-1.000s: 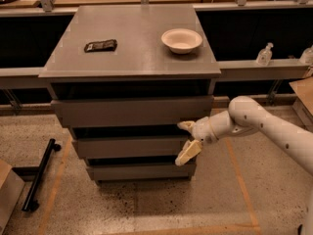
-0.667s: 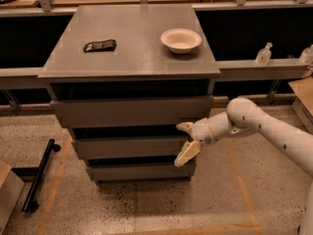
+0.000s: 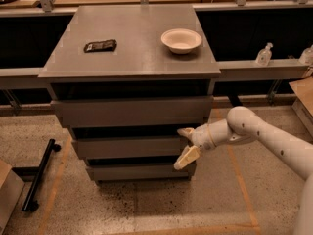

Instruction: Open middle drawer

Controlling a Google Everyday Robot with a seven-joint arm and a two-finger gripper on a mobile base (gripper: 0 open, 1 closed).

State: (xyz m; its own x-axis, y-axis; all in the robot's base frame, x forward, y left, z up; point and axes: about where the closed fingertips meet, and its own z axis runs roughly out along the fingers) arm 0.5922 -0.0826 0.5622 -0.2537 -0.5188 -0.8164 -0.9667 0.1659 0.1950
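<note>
The grey cabinet has three slab fronts. The middle drawer is the second front, below the taller top front and above the lowest front. My gripper is at the right end of the middle drawer's front. Its fingers are spread: the upper finger sits at the drawer's top edge and the lower finger hangs in front of the gap below it. My white arm reaches in from the right.
A white bowl and a dark flat packet lie on the cabinet top. A black bar lies on the floor at left. A box corner is at lower left. Bottles stand on a ledge at right.
The gripper has shifted slightly down, at the right end of the middle drawer's front. The drawer has not visibly moved.
</note>
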